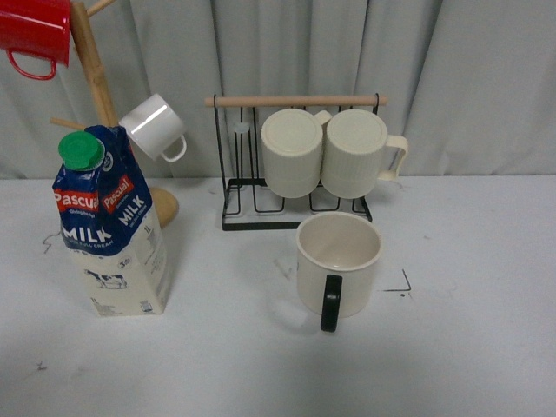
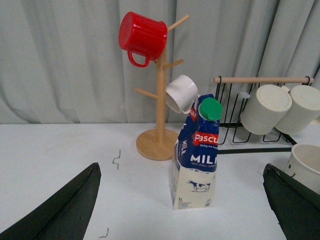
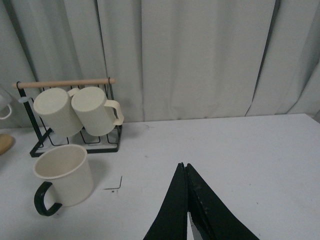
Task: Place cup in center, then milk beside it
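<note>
The cup (image 1: 337, 262), smooth and cream with a black handle facing the front, stands upright near the middle of the white table, in front of the wire rack. It also shows in the right wrist view (image 3: 64, 175) and at the edge of the left wrist view (image 2: 306, 165). The milk (image 1: 111, 224), a tall carton with a blue top and green cap, stands upright at the left. In the left wrist view the milk (image 2: 196, 157) stands between and beyond my open left gripper (image 2: 182, 200). My right gripper (image 3: 184, 167) is shut and empty, off to the cup's side. Neither arm shows in the front view.
A black wire rack (image 1: 295, 165) with a wooden bar holds two ribbed cream mugs (image 1: 291, 152) behind the cup. A wooden mug tree (image 1: 100, 95) behind the milk carries a red mug (image 1: 33, 35) and a small white mug (image 1: 155, 127). Grey curtain at the back.
</note>
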Tool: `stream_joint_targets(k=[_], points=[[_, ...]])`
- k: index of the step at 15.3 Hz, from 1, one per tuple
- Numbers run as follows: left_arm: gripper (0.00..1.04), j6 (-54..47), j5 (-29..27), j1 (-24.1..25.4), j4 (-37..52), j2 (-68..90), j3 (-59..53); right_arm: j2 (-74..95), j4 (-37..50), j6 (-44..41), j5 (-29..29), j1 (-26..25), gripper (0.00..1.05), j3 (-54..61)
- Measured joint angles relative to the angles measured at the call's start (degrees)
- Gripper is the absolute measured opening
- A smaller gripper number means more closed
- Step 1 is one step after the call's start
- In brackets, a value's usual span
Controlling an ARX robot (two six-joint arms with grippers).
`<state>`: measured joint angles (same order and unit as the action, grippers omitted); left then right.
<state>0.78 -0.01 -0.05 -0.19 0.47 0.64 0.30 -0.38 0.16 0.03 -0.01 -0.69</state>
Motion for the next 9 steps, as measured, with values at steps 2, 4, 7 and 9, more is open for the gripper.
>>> stream_joint_targets(k=[2, 4, 7, 9], points=[[0.98, 0.0, 0.0, 0.0, 0.0, 0.0, 0.0, 0.0, 0.2, 0.0, 0.0, 0.0, 0.18, 0.0], [0.98, 3.0, -2.8, -1.5, -13.7, 7.5, 5.6, 0.0, 0.2, 0.0, 0.0, 0.0, 0.42, 0.0], [0.98, 5.9, -2.5, -4.3, -6.9, 27.8, 14.1, 0.0, 0.2, 0.0, -0.1, 0.0, 0.76, 0.0], [0.98, 5.3, -0.3, -4.0, 6.4, 40.3, 17.4, 0.0, 0.2, 0.0, -0.1, 0.0, 1.0, 0.0]])
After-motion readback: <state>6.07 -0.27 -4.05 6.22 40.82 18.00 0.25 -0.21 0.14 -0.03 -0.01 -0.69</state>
